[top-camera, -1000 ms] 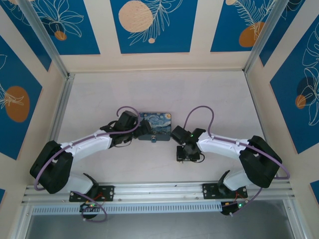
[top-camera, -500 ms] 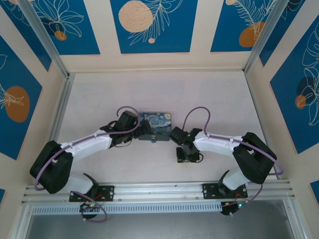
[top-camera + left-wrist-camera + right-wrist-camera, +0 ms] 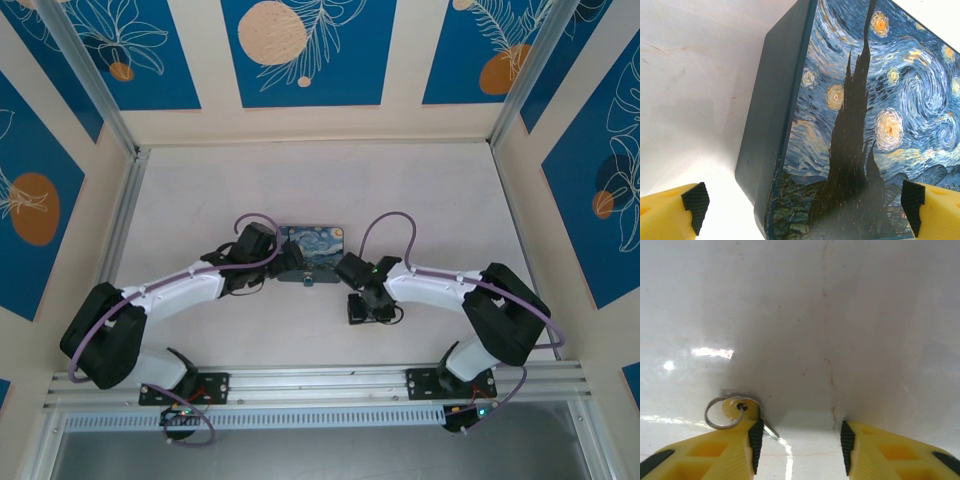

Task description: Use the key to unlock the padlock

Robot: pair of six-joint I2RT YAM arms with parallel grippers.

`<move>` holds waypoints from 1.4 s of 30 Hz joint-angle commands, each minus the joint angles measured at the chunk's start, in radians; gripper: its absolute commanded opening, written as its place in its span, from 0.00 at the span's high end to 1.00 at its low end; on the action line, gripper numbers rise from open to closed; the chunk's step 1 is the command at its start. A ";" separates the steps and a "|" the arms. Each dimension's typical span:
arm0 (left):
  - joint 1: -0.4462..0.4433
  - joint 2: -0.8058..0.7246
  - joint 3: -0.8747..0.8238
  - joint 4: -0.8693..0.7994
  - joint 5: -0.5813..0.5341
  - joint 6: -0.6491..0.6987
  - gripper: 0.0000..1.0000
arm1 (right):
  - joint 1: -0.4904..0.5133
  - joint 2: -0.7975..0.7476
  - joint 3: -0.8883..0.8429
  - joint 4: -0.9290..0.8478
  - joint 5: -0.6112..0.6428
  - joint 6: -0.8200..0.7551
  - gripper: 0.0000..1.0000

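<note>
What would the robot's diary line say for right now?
left gripper: open, straddling painted tin | right gripper: open, low over table | key: on table at one fingertip, not gripped

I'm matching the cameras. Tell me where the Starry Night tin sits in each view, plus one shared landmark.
Top external: tin at the centre of the table, just right of the left pincer.
Left wrist: tin fills the middle and right, between that pincer's yellow fingers.
Right wrist: look for the key on the table here.
Shared landmark: the left pincer.
</note>
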 commanded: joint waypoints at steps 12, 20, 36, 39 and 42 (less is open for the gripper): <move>-0.011 -0.008 0.011 -0.026 -0.015 0.013 0.00 | 0.047 0.037 0.018 -0.041 0.026 0.039 0.46; -0.011 -0.014 0.005 -0.022 -0.013 0.014 0.00 | -0.013 0.015 0.018 -0.082 0.112 0.035 0.46; -0.009 -0.033 -0.006 -0.026 -0.019 0.016 0.00 | -0.044 -0.149 0.006 -0.051 -0.057 0.077 0.46; -0.010 -0.033 -0.004 -0.029 -0.024 0.017 0.00 | -0.021 -0.139 -0.002 -0.012 -0.094 0.106 0.46; -0.009 -0.035 0.000 -0.035 -0.027 0.019 0.00 | -0.001 -0.115 -0.004 0.019 -0.110 0.124 0.46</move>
